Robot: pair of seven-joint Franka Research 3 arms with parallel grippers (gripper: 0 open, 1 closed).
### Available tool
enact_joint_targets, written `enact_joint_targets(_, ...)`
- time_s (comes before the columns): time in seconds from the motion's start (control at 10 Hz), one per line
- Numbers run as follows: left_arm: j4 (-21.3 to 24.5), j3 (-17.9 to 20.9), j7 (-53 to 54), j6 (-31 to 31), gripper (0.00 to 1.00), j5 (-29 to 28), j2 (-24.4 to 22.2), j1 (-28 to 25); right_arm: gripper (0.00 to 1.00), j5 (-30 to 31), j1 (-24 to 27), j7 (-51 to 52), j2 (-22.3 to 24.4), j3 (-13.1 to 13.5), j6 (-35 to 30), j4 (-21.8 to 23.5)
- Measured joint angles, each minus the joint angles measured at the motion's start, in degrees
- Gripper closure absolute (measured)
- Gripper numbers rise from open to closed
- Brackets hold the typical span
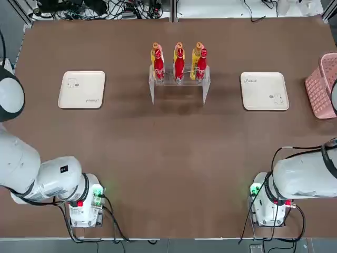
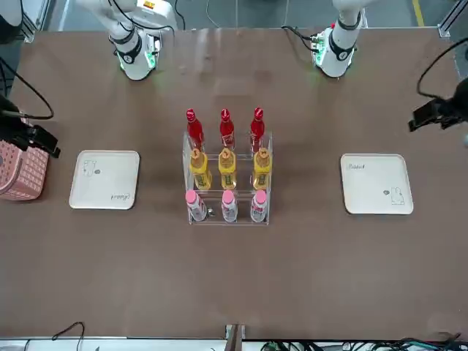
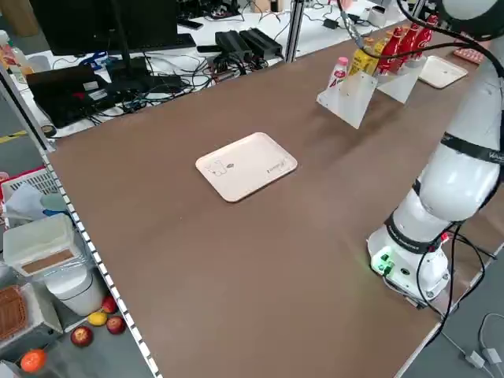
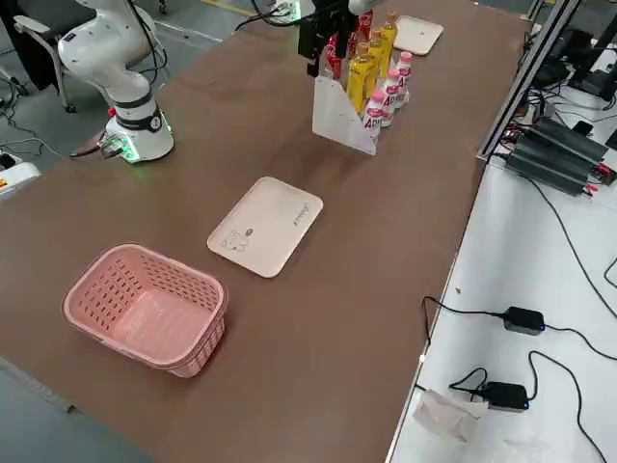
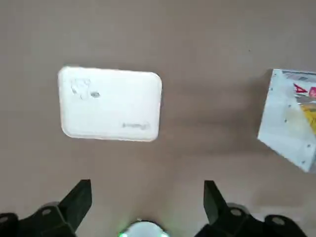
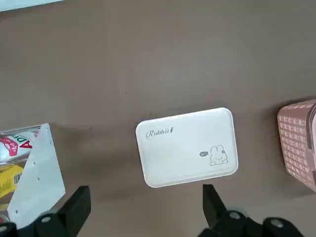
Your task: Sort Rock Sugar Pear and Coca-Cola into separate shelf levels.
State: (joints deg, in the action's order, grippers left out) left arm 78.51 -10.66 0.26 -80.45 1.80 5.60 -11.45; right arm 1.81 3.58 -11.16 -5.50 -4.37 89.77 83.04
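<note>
- The clear shelf (image 2: 227, 178) stands at the table's middle, toward twelve o'clock from the arms' bases in the top view.
- Three red cola bottles (image 2: 225, 128) stand in a row on the side nearest the robot; three yellow pear-drink bottles (image 2: 227, 168) stand in the row behind them, and three small pink-capped bottles (image 2: 228, 205) sit farthest from the robot.
- Which tier each row rests on is hard to tell through the clear plastic.
- The left gripper (image 5: 143, 197) hangs high above the table with its fingers spread wide and empty, the left tray (image 5: 109, 103) below it.
- The right gripper (image 6: 143, 205) is likewise wide open and empty above the right tray (image 6: 186, 146), with the pink basket (image 6: 298, 140) at three o'clock of that tray.
- The bottles look slim, smooth and top-heavy, likely slippery; I would grip the body just below the cap, since neighbours stand close and the light shelf could shift.
</note>
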Motion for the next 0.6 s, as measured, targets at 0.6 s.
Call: enact_joint_targets(0.6,4.16,5.91,-1.77,-2.97,0.00,0.37,-6.30,8.46,0.00,-0.01,-0.17,0.04,0.00,-0.01,0.05,0.01)
